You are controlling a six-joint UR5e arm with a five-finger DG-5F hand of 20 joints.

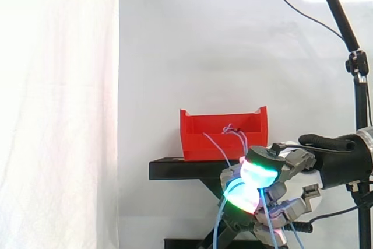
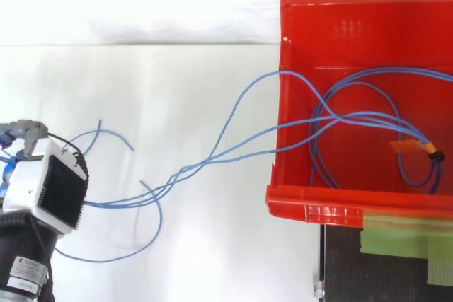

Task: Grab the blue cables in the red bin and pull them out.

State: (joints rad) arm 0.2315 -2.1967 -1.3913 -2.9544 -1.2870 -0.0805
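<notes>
Ahead of the hand (image 1: 287, 170) and higher, the red plastic bin (image 2: 311, 211) stands on the black flat-topped stand (image 1: 175, 169); thin blue cables (image 2: 212, 157) run from inside it into the hand.

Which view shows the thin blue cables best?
The top view: there the thin blue cables loop inside the red plastic bin and run over its wall towards the hand. The side view gives short stretches above the bin's front and between the hand's curled fingers.

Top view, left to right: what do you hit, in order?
The hand → blue cables strung across the white surface → red bin, left wall → orange tag on the cable coil inside the bin.
</notes>
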